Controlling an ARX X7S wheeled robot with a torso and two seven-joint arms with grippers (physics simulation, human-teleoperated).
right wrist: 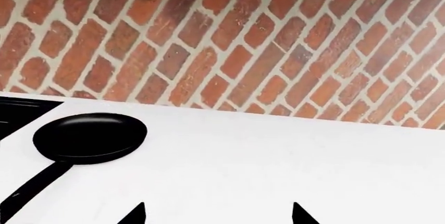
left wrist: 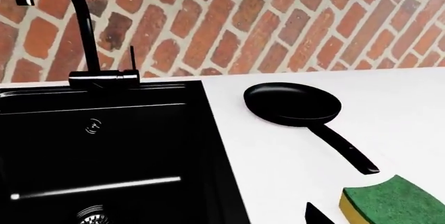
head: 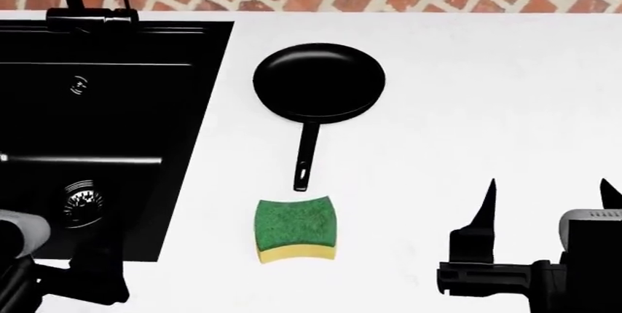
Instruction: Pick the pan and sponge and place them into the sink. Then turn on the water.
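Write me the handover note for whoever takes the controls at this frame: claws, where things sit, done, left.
Right claw: open, empty, low over the counter to the right of the sponge.
Left claw: only part of the arm shows by the sink's near edge; state unclear.
Pan: on the counter right of the sink, handle pointing toward the robot.
Sponge: green side up, just past the handle tip, apart from it.
Faucet: no water running.
Done: nothing. Left: pan and sponge into the sink, then turn on the water.
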